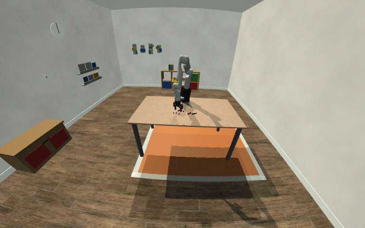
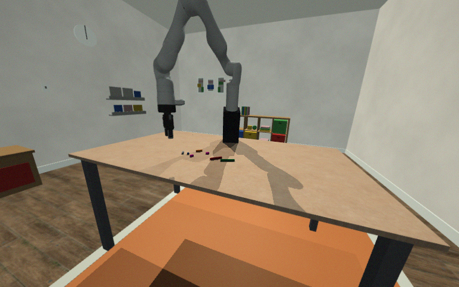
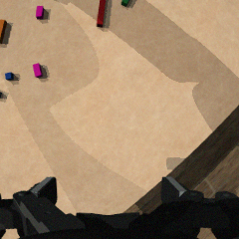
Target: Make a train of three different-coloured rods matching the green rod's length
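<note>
1. We find the gripper (image 2: 170,135) above the table (image 2: 304,176), fingers spread wide, holding nothing.
2. The green rod (image 2: 227,160) lies flat mid-table, long axis left-right in the exterior view.
3. The red rod (image 2: 215,158) lies just beside it, nearly parallel.

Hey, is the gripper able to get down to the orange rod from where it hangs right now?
Probably yes. The open gripper hangs above the table holding nothing, off to one side of the orange rod. The rod lies apart from its neighbours, with nothing standing between.
</note>
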`<act>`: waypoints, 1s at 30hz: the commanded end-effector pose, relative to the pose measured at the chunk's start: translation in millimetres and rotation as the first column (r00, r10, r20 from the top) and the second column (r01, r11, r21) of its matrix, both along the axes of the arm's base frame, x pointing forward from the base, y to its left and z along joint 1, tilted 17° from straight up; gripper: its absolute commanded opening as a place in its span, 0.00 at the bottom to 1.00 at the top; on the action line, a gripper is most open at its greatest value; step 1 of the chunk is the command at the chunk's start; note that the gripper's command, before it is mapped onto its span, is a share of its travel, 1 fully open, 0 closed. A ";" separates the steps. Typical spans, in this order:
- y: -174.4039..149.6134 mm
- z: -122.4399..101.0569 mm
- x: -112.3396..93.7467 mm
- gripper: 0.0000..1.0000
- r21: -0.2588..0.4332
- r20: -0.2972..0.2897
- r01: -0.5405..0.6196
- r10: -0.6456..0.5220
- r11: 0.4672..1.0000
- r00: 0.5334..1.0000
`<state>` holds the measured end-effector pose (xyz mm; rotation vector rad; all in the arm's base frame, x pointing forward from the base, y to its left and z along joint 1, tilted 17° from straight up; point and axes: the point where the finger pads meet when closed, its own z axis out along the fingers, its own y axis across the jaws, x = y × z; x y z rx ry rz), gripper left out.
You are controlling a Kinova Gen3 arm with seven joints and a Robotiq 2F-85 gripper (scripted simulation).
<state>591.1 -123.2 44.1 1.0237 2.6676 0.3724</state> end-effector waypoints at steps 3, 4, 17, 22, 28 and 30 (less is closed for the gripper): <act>-0.4 1.1 0.5 1.00 -0.001 0.002 0.000 0.000 1.000 1.000; -0.4 1.1 0.5 1.00 -0.001 0.002 0.000 0.000 1.000 1.000; -0.4 1.1 0.5 1.00 -0.001 0.002 0.000 0.000 1.000 1.000; -0.5 -1.3 -1.2 1.00 0.009 0.001 0.018 -0.018 1.000 1.000; -1.3 -18.5 -14.6 1.00 0.075 -0.011 0.153 -0.152 0.985 0.988; -2.0 -27.9 -23.2 1.00 0.111 -0.025 0.232 -0.231 0.966 0.973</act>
